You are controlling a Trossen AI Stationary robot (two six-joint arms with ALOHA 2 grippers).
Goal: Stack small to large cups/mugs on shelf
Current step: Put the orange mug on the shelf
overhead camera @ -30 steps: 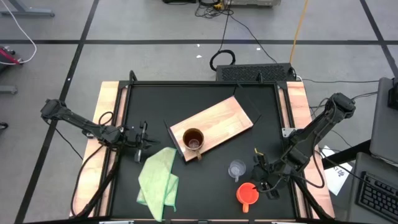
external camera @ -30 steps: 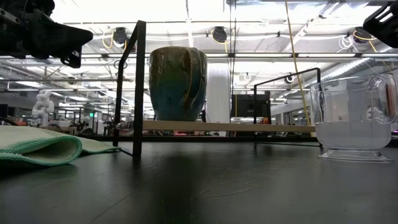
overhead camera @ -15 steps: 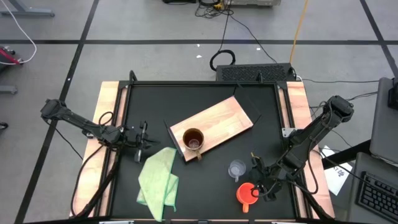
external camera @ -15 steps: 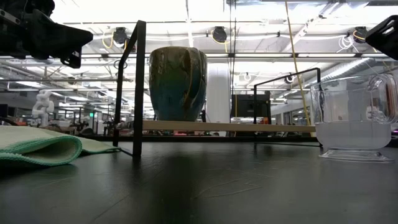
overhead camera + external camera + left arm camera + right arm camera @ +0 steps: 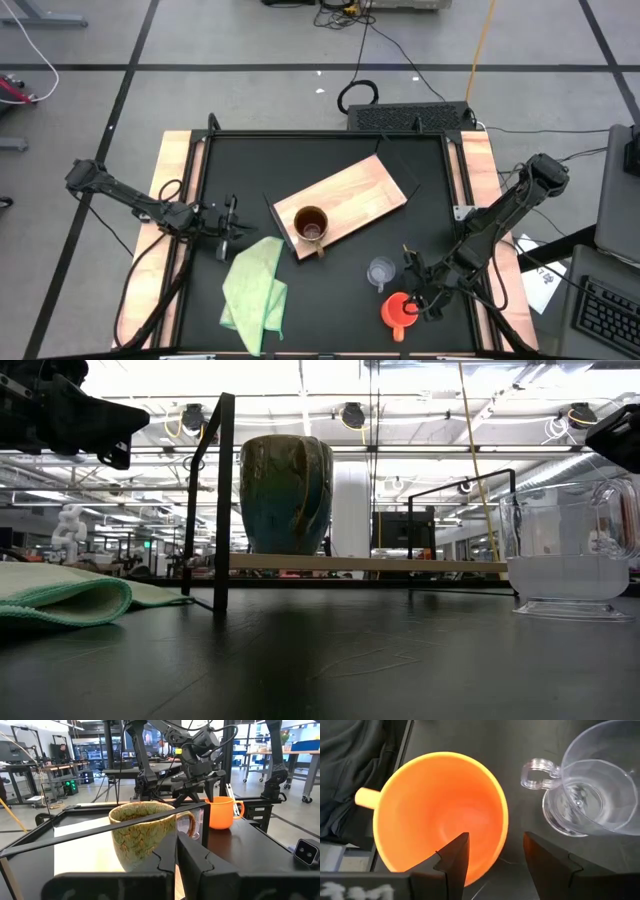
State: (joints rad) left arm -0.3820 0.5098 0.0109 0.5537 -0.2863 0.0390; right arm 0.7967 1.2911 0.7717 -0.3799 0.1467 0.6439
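Fingers of the right gripper (image 5: 492, 857) straddle the orange mug's (image 5: 440, 815) rim at lower right, spread; the left gripper (image 5: 232, 228), pressed shut, waits left of the board (image 5: 350, 195) holding the brown mug (image 5: 311, 226).

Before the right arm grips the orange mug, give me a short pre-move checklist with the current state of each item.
1. Right gripper open: ok, fingers apart.
2. Fingers straddle the orange mug rim: ok, one finger over the inside, the other outside the wall.
3. Glass cup clear of the grip: ok, it stands beside the mug, outside the fingers.
4. Brown mug already on the shelf: ok, upright at its near end.
5. Left gripper out of the way: ok, parked shut left of the shelf, by the green cloth.
6. Fingers low enough to close on the wall: cannot tell.
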